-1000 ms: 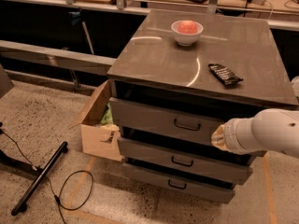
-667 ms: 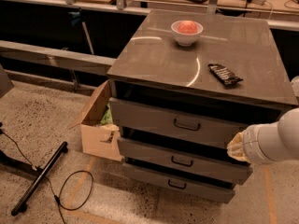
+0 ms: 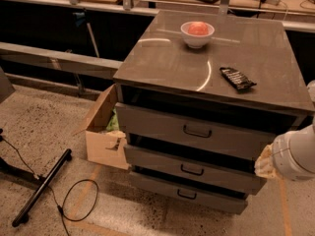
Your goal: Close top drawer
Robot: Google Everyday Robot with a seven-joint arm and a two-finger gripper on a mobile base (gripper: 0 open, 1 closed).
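Slightly open top drawer (image 3: 197,132), gripper (image 3: 265,165) just beside its right end

Grey top drawer (image 3: 157,126) slightly open, gripper (image 3: 265,164) near its right end

Three drawers (image 3: 197,132); one bowl (image 3: 197,34); one packet (image 3: 237,78); one cardboard box (image 3: 103,144); one tool (image 3: 266,162), right edge beside drawers.

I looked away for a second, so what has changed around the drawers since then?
The tool has pulled back to the right, away from the front of the top drawer, and now sits at the picture's right edge beside the middle drawer. It took hold of nothing. The top drawer, bowl and black packet stayed put.
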